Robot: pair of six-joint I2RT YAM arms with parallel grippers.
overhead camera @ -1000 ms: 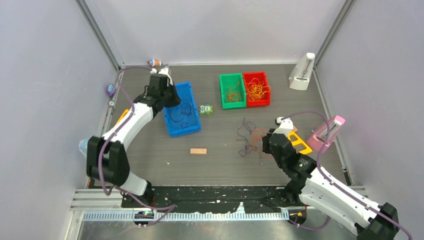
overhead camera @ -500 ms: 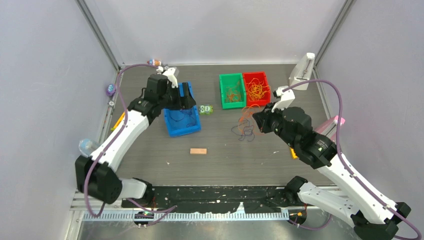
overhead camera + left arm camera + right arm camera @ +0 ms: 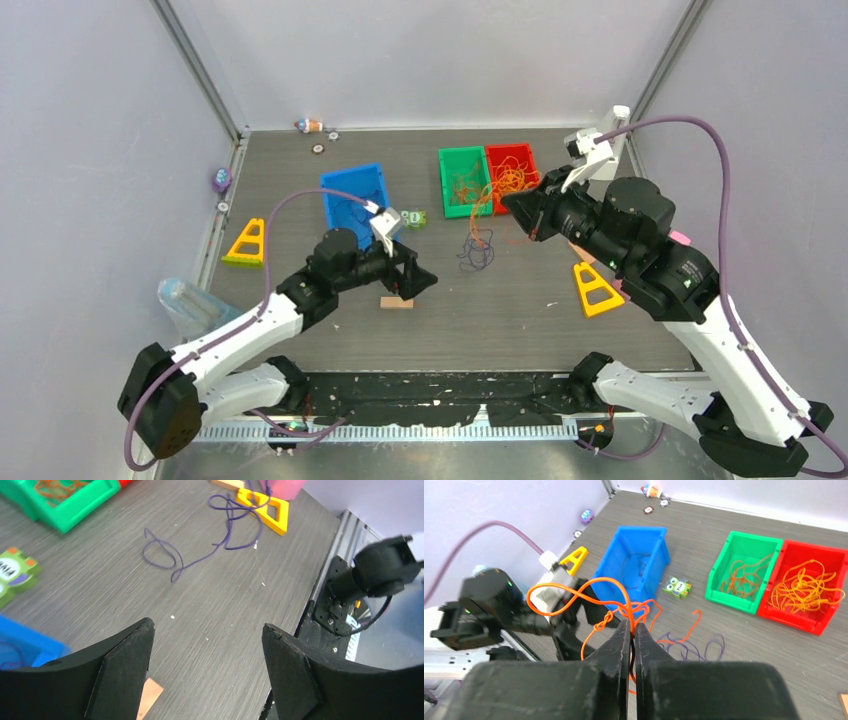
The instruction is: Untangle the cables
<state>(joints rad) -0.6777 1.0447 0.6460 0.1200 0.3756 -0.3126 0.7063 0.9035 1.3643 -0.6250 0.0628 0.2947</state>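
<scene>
The right hand (image 3: 631, 625) is clenched, its jaws pressed together on a tangle of orange cable (image 3: 629, 609). One wide loop is thrown out to that hand's left, and further strands trail down below it. Just beyond and beneath the fingertips, a dark purple cable (image 3: 478, 256) is seen lying in loose curls on the surface (image 3: 744, 645). Whether it is caught up in the hanging orange strands cannot be told. Farther ahead a blue bin (image 3: 659, 555) with dark strands, a green bin (image 3: 724, 597) and a red bin (image 3: 794, 620) with orange and yellow strands are seen.

The left hand (image 3: 207, 627) is released, with its jaws spread wide and nothing between them. A small wooden block (image 3: 150, 695) lies right under it, and the purple cable lies well ahead.

The cables are judged to be almost weightless, limp and thread-thin. They are easily snagged on one another and easily slipped from a pinch. A hold is best taken on a single strand close beside a crossing or knot, not on a free end. There the strand can be drawn out under light tension without the loops being tightened.
</scene>
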